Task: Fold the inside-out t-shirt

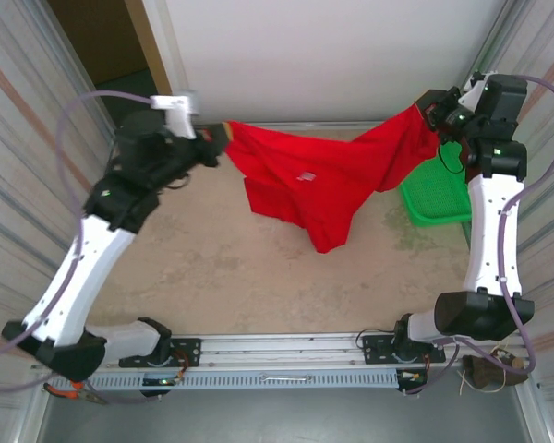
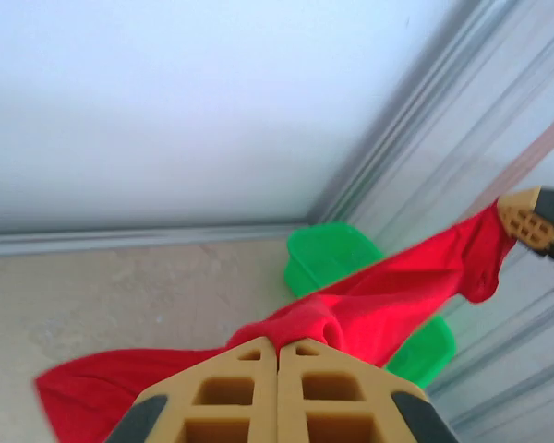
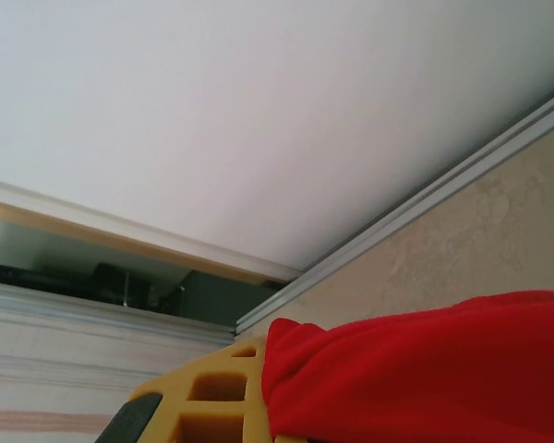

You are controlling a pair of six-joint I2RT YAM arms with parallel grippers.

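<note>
The bright red t-shirt hangs stretched in the air between my two grippers at the back of the table, its lower part sagging toward the tabletop. A small white mark shows near its middle. My left gripper is shut on the shirt's left end; in the left wrist view the yellow fingers meet with red cloth bunched at their tips. My right gripper is shut on the shirt's right end, where cloth drapes over one yellow finger.
A green mesh basket stands at the back right, partly behind the shirt and beside the right arm. It appears again past the cloth as the green basket. White walls close the back and sides.
</note>
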